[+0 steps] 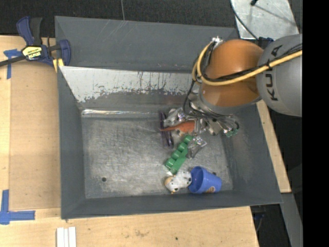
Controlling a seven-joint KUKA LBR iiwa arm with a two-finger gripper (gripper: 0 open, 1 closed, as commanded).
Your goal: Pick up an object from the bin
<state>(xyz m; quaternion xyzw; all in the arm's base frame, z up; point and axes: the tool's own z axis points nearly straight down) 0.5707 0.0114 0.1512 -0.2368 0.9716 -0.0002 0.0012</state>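
The round orange cover (pixel 229 71) on the arm (pixel 281 81) sits highest, so you see it first. It hangs over the right side of the grey bin (pixel 123 148), near the back wall.

The jaws are under that cover, low down by the bin floor. The cover and the metal bits hide them, so you cannot tell if they are released or clenched, and you cannot see anything between them.

Right under them is a little heap of purple and orange things (pixel 174 125). Just in front of the heap lies a green strip of blocks (pixel 178 155), set at a slant. Its top end is very near the jaws. A tiny green bit (pixel 232 133) pokes out on the right, by the metal parts.

Closer to the front wall you see a blue cup (pixel 204 181) on its side. A small white toy (pixel 176 181) is touching it on the left.

So the job looks only part done. The arm is down in the bin by the heap, but nothing is lifted up yet. All the things you can see lie on the floor. You need a good hold and then a lift.
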